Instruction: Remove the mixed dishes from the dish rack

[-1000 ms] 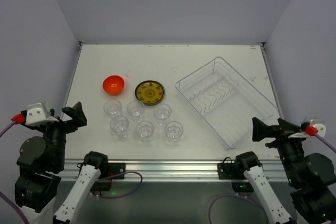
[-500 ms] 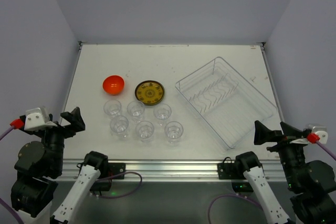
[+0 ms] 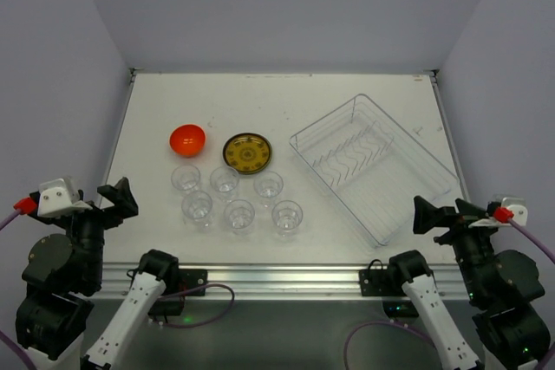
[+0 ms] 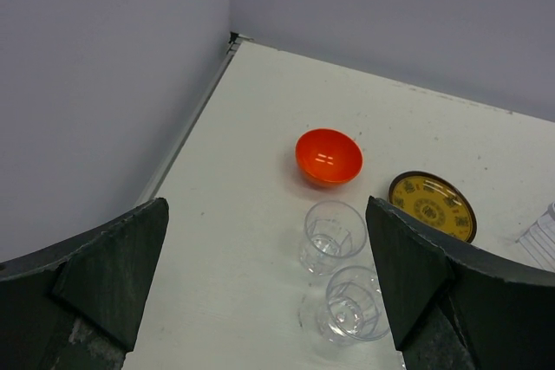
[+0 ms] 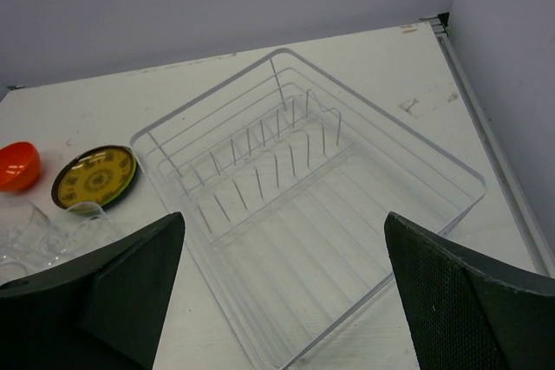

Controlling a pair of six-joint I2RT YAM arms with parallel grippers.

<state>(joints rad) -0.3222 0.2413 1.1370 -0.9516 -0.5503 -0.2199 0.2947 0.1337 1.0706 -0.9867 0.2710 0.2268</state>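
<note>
White table (image 3: 347, 93), enclosed by pale lilac walls (image 3: 277, 15) on the far, left and right sides, seen from above. At right the dish rack (image 3: 414, 155) lies turned at an angle, its right corner close to the table's right edge and its near corner close to the front edge; a wire plate holder (image 3: 347, 155) stands inside it. Left of the rack, apart from it by a strip of bare surface, the dishes stand on the table: an orange bowl (image 3: 187, 139), a yellow patterned plate (image 3: 247, 152) just beside it, and six clear cups (image 3: 239, 215) upright in two rows of three in front of them. The far part of the table behind the dishes and the rack is open, as is the band along the left edge. The left gripper (image 3: 120, 195) hangs over the left edge near the front corner, fingers spread wide and holding nothing. The right gripper (image 3: 434, 214) hangs over the front right corner, just beside the rack's near right wall, fingers likewise spread wide and holding nothing.
</note>
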